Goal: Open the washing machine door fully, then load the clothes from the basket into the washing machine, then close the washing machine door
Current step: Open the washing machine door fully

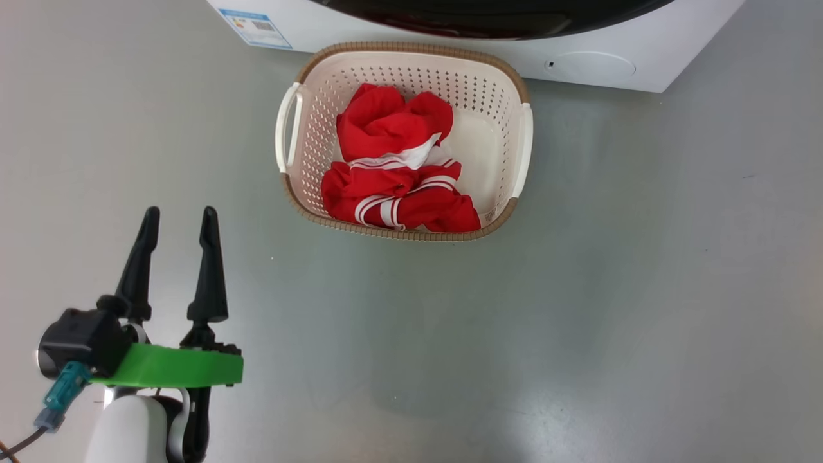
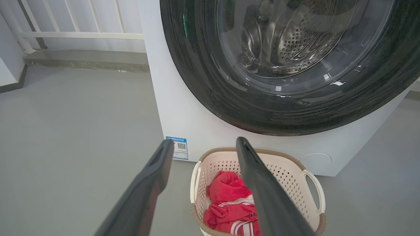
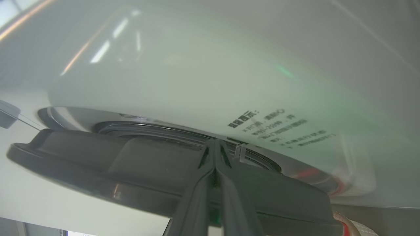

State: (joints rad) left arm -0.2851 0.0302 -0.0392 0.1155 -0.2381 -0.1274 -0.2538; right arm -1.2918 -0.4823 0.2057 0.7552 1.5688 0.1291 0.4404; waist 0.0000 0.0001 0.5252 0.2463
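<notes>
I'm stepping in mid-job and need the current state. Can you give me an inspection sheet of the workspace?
Surface: grey floor, smooth, with faint scuffs.
Job's things: white washing machine; glossy black door with the drum visible through its glass, how far open cannot be told; basket on the floor in front of the machine; red clothes heaped inside it.
Clutter: nothing seen.
Grippers: left gripper open and holding nothing, left of the basket; right gripper shut, fingers together at the door's dark grey face.
Cables: teal plug with its lead at the left wrist.
Surroundings: white railing and low ledge beside the machine.
</notes>
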